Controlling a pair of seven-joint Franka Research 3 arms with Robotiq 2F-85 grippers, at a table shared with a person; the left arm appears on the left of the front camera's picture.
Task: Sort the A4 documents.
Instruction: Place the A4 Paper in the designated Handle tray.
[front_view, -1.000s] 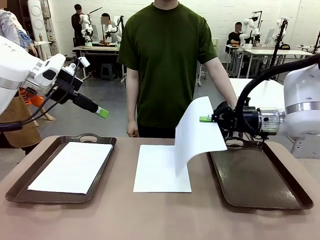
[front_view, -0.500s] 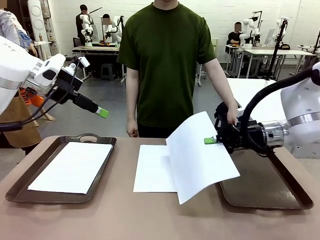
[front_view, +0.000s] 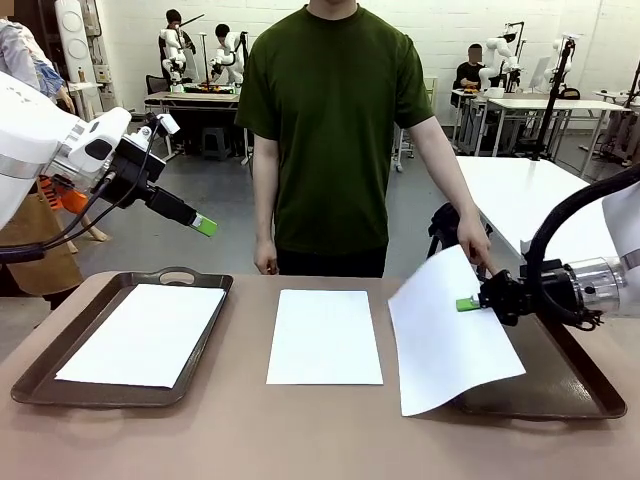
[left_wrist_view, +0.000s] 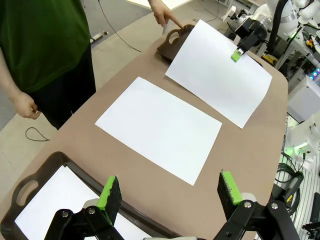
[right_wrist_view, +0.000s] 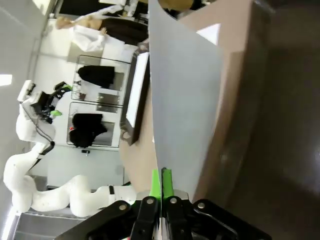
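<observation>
The right gripper (front_view: 468, 303) is pressed shut on the right edge of one sheet (front_view: 450, 345), pinching it between the green pads. This held sheet is tilted, its gripped edge raised. It lies over the left part of the right tray (front_view: 560, 400), and its near corner sticks out past the tray's rim over the desk (front_view: 250, 430). Whether that corner touches the desk I cannot tell. In the right wrist view the gripper (right_wrist_view: 162, 180) clamps the sheet (right_wrist_view: 185, 100) edge-on.

The left gripper (front_view: 205, 225) hangs in the air above the left tray (front_view: 30, 385), its fingers spread wide and holding nothing. The left wrist view shows the gap between them (left_wrist_view: 169, 186).

A left sheet (front_view: 145, 333) lies flat inside the left tray. A middle sheet (front_view: 325, 335) lies flat on the bare desk between the trays, apart from both.

A person stands at the far side, one hand (front_view: 472, 240) reaching down near the right tray's far handle.
</observation>
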